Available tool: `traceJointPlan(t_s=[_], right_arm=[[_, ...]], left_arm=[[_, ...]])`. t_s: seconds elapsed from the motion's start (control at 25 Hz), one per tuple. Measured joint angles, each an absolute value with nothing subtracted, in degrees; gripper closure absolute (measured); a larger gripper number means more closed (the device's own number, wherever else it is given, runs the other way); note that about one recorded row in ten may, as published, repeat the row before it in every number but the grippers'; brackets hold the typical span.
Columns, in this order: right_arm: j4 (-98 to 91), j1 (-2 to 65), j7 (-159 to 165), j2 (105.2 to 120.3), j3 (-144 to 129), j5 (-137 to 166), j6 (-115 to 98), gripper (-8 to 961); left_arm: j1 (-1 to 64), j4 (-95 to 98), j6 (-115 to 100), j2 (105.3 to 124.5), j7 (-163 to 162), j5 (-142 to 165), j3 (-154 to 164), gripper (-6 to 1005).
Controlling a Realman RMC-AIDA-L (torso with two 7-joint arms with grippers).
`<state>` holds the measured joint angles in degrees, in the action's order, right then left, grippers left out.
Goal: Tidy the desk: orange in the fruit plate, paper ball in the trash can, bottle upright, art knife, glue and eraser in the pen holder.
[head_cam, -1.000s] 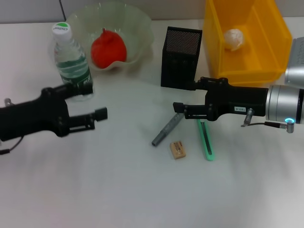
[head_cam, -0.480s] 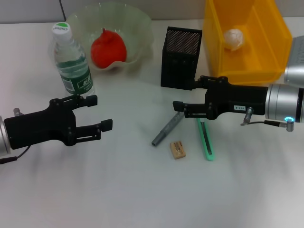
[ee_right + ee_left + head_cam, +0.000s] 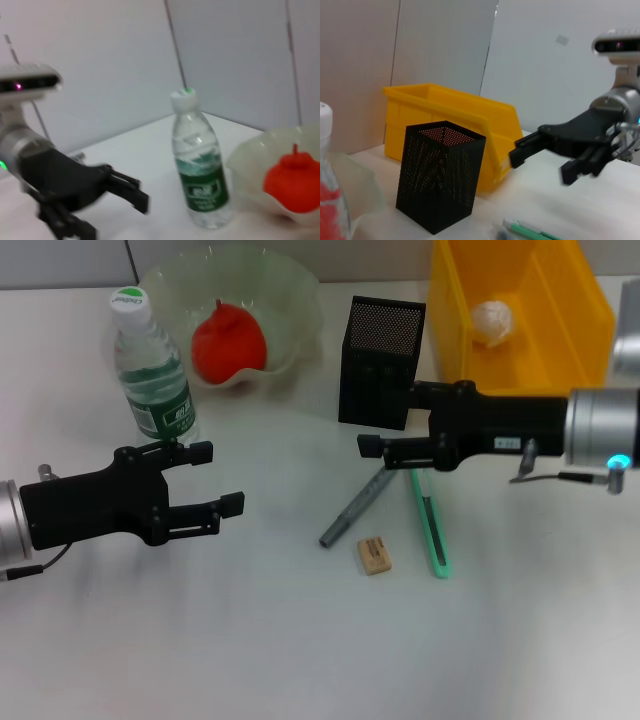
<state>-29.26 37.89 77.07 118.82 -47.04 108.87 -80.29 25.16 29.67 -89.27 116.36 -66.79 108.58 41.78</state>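
The bottle (image 3: 152, 370) stands upright at 10 o'clock, beside the fruit plate (image 3: 290, 310) holding the orange (image 3: 228, 342); the paper ball (image 3: 492, 322) lies in the trash can (image 3: 455, 360); the eraser (image 3: 374, 554) lies at centre; open table spreads at 6 o'clock; left gripper (image 3: 205, 480) hangs spread and empty at 9 o'clock; right gripper (image 3: 378, 450) hovers parted, empty, just beside the pen holder (image 3: 380, 362).

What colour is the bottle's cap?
White with a green top; the bottle shows it best in the head view.

White desk (image 3: 300, 640), eraser (image 3: 374, 554) on it
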Motion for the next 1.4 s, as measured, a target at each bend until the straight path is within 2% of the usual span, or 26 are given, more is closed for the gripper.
traceJointPlan(t_s=[0.16, 0.36, 0.56, 0.8, 1.12, 1.4], right_arm=[[-39.3, 38.0, 89.0, 118.92, -48.7, 112.1, -87.2, 159], [-53.1, 39.1, 106.1, 118.29, -54.8, 117.0, -91.5, 159], [-62.3, 44.0, 120.7, 118.31, -59.0, 129.3, -94.7, 159], [-62.6, 52.5, 134.7, 118.24, -62.5, 143.1, -96.6, 159], [-54.8, 60.3, 144.8, 118.93, -66.4, 154.3, -96.4, 159], [-50.0, 62.6, 148.8, 119.24, -71.7, 156.0, -94.2, 159]], left_arm=[[25.5, 29.7, -89.0, 116.41, -66.8, 108.6, 41.8, 158], [25.6, 29.7, -88.9, 116.45, -66.8, 108.7, 41.8, 158], [25.6, 29.7, -89.2, 116.45, -66.8, 108.7, 41.8, 158], [25.5, 29.7, -89.1, 116.79, -66.7, 108.7, 41.8, 157], [25.5, 29.7, -89.0, 117.18, -66.2, 108.7, 41.8, 157], [25.4, 29.7, -88.9, 117.25, -66.2, 108.7, 41.8, 157]])
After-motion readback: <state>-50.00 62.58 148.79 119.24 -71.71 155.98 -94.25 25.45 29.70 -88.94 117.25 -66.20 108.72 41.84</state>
